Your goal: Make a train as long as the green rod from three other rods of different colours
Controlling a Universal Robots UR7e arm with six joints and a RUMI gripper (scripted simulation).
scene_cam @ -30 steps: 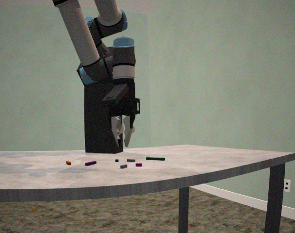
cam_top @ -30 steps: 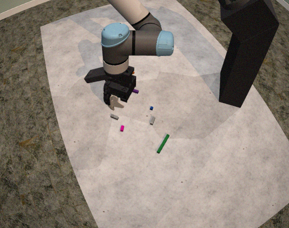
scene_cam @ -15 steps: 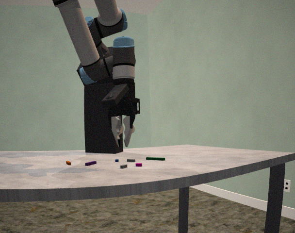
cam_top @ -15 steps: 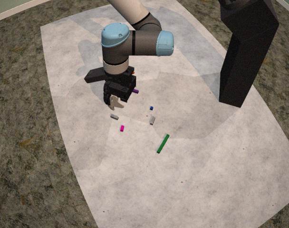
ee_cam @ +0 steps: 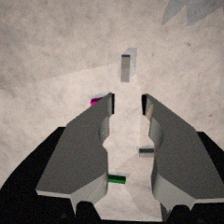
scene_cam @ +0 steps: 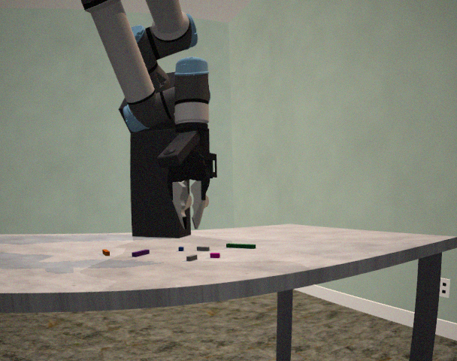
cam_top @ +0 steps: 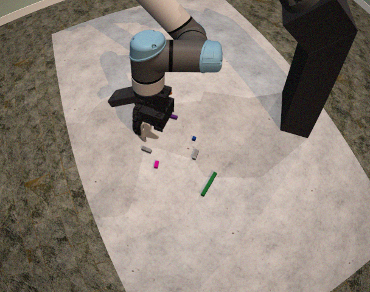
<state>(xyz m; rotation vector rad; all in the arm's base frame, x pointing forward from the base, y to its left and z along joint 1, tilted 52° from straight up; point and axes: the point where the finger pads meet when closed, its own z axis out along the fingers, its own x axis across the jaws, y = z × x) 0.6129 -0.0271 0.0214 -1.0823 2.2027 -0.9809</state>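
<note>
The green rod [cam_top: 208, 184] [scene_cam: 240, 245] [ee_cam: 117, 179] lies flat on the table. Near it lie a magenta rod [cam_top: 156, 163] [scene_cam: 214, 255] [ee_cam: 95, 101], two grey rods, one [cam_top: 146, 148] [scene_cam: 191, 257] [ee_cam: 127, 65] to the left and the other [cam_top: 195, 153] [scene_cam: 202, 248] [ee_cam: 147, 150] to the right, and a blue rod [cam_top: 193, 138] [scene_cam: 180, 248]. A purple rod [cam_top: 173, 117] [scene_cam: 140, 253] and an orange rod [scene_cam: 106, 252] lie farther back. My gripper [cam_top: 146, 135] [scene_cam: 190, 225] [ee_cam: 128, 95] hangs above the table near the left grey rod, fingers drawn close with nothing between them.
The arm's dark pedestal [cam_top: 308, 62] [scene_cam: 151, 186] stands at the back of the table [scene_cam: 337, 256]. The table's curved front edge [scene_cam: 221, 289] is well away from the rods.
</note>
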